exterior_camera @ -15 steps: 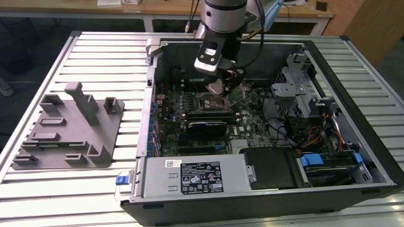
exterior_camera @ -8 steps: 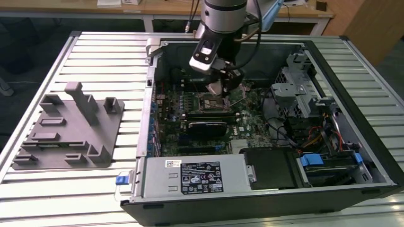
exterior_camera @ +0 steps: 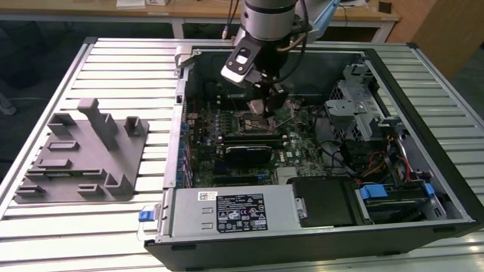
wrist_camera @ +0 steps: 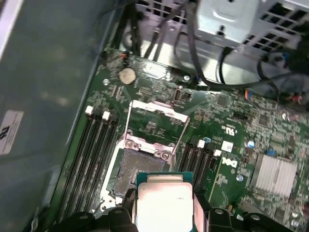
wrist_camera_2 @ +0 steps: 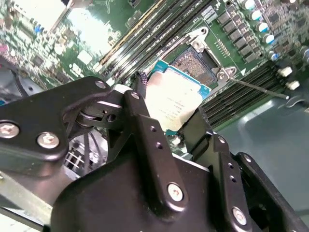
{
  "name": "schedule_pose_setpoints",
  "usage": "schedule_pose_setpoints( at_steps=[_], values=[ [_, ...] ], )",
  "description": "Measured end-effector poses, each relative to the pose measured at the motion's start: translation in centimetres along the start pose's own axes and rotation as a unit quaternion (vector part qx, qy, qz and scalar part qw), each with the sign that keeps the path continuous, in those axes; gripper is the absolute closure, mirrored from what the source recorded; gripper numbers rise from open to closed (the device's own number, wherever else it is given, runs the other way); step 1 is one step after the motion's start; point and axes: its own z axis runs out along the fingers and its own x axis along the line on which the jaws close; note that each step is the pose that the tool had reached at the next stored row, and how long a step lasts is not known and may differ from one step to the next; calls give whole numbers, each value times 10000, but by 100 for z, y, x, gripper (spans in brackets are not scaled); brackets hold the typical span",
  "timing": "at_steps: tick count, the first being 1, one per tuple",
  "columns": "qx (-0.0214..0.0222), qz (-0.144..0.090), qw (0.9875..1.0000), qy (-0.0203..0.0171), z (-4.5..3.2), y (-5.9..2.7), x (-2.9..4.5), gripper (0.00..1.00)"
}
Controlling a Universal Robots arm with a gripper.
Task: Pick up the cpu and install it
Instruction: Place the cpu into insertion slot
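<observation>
My gripper (exterior_camera: pixel 266 109) hangs inside the open computer case (exterior_camera: pixel 393 73), low over the motherboard. It is shut on the cpu (wrist_camera_2: pixel 176 99), a flat square chip with a silver top and a green rim, gripped at two opposite edges by the black fingers (wrist_camera_2: pixel 145 121). In the first wrist view the cpu (wrist_camera: pixel 164 200) is just off one side of the open socket (wrist_camera: pixel 137 166) and partly overlaps its edge. The socket's metal load frame (wrist_camera: pixel 155 121) stands flipped back. In the second wrist view the bare socket (wrist_camera_2: pixel 193 65) shows just past the chip.
Memory slots (wrist_camera: pixel 94 154) flank the socket on both sides. A drive cage (exterior_camera: pixel 359 107) and cables (exterior_camera: pixel 378 164) fill the case's side at the exterior view's right, and the power supply (exterior_camera: pixel 234 212) sits at the front. A grey fixture (exterior_camera: pixel 83 153) lies on the slatted table.
</observation>
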Motion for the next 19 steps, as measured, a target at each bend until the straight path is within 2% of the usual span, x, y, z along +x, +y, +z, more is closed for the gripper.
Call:
schedule_pose_setpoints(
  at_steps=[4,7,11,12,15,19],
  values=[
    [11,367,9993,-23,9,-1,0,45],
    [19,638,9980,-40,16,-1,0,45],
    [28,996,9950,-62,27,-2,1,45],
    [34,1169,9931,-73,38,-3,1,45],
    [39,1345,9909,-84,55,-3,2,45],
    [39,1362,9906,-85,104,-3,16,45]
  ],
)
